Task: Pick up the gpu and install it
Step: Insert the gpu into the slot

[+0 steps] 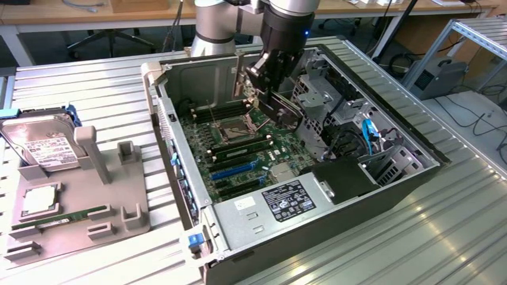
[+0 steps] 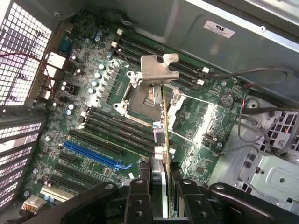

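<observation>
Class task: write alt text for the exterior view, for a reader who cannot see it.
A robot gripper, jaws shut on the gpu, holds the card above the motherboard inside an open computer case on a slatted metal table. At the exterior view's left, a grey holder carries a hard drive and a green memory stick.

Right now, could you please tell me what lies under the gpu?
The motherboard, with CPU socket, black slots and blue slot visible. What sits directly beneath the gpu and end effector is covered.
</observation>
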Robot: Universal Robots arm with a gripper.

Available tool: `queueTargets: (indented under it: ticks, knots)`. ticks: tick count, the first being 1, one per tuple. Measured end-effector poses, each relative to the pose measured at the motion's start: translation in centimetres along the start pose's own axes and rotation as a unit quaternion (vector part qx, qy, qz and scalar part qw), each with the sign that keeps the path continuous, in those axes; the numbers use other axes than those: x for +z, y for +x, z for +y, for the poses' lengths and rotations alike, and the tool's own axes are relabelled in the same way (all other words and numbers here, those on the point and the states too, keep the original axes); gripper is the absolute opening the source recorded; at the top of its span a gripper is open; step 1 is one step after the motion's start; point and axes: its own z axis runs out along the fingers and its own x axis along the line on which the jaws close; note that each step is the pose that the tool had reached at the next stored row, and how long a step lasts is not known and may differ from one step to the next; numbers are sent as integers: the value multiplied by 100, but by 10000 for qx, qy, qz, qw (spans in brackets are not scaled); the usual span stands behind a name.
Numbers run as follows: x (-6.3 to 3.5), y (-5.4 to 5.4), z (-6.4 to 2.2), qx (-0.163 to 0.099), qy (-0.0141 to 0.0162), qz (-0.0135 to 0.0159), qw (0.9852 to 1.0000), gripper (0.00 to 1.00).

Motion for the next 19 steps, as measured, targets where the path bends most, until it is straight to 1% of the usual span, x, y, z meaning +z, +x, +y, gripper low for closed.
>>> queueTargets:
  ticks: [7, 19]
  knots:
    - [0, 0, 0, -135, -2, 2, 9999, 27]
    - [0, 0, 0, -364, -7, 6, 9993, 27]
